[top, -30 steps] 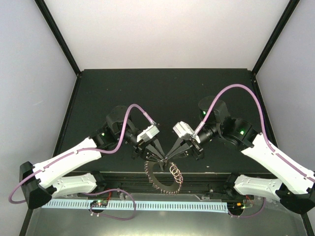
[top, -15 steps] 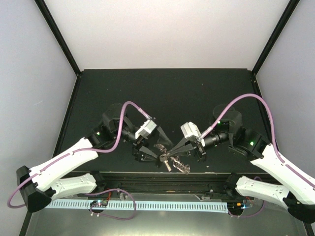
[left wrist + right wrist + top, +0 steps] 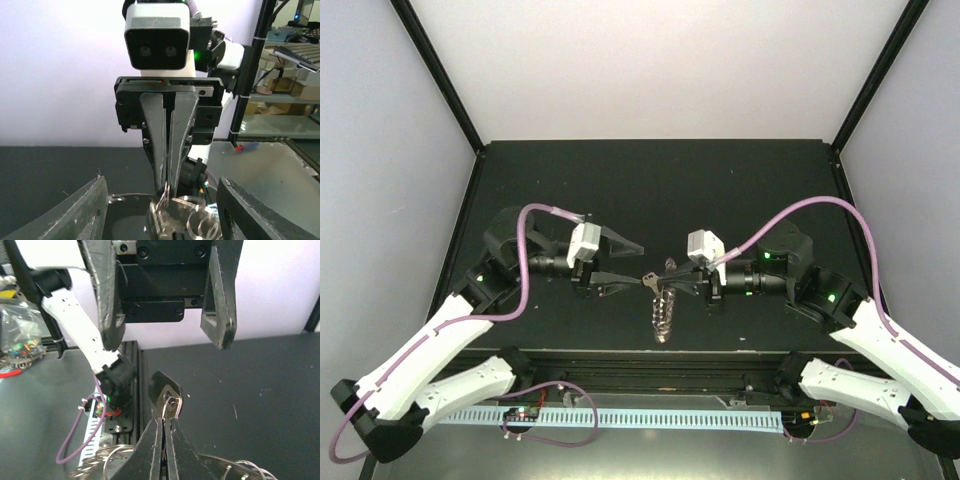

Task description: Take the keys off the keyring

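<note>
Silvery key (image 3: 168, 392) sticks out toward left fingers (image 3: 107, 300).

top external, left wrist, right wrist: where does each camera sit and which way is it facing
top external: fixed above and behind the bases, looking down on the table; both arms show, left gripper open, right gripper shut on the key's wire ring, keyring hanging below.
left wrist: on the left arm, looking out between its own spread fingers at the right gripper head-on.
right wrist: on the right arm, looking over its own shut fingers at the left gripper.
shared: the wrist views face each other.
</note>
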